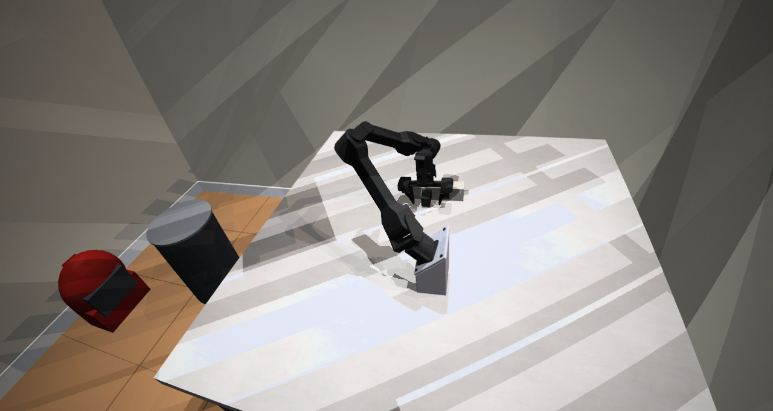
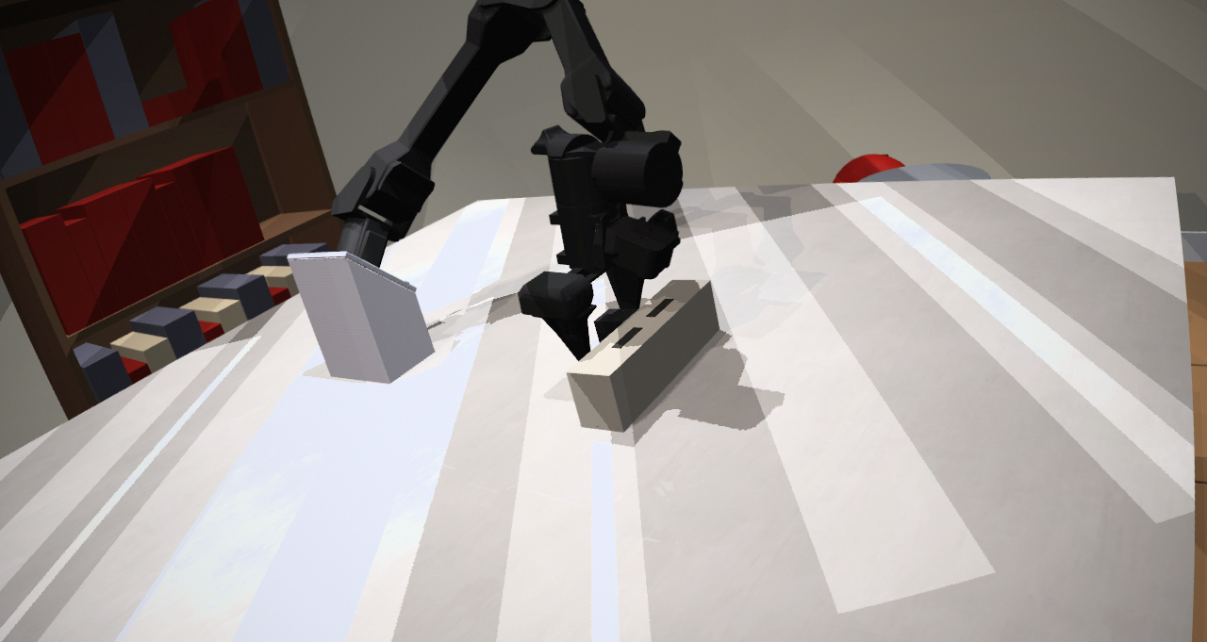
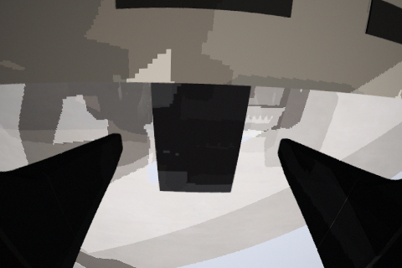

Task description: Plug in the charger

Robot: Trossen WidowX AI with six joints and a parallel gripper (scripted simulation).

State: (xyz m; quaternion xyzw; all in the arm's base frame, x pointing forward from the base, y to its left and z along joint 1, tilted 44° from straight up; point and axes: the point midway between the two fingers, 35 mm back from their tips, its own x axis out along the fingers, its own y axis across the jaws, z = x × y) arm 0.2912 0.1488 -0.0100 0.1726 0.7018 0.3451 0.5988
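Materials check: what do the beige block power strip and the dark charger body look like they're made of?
Beige block power strip: looks like matte moulded plastic, with flat, even faces, no shine, and dark rectangular slots on top. Dark charger body: probably matte black plastic, a plain boxy shape without highlights. It stands free between the fingers of the open gripper.
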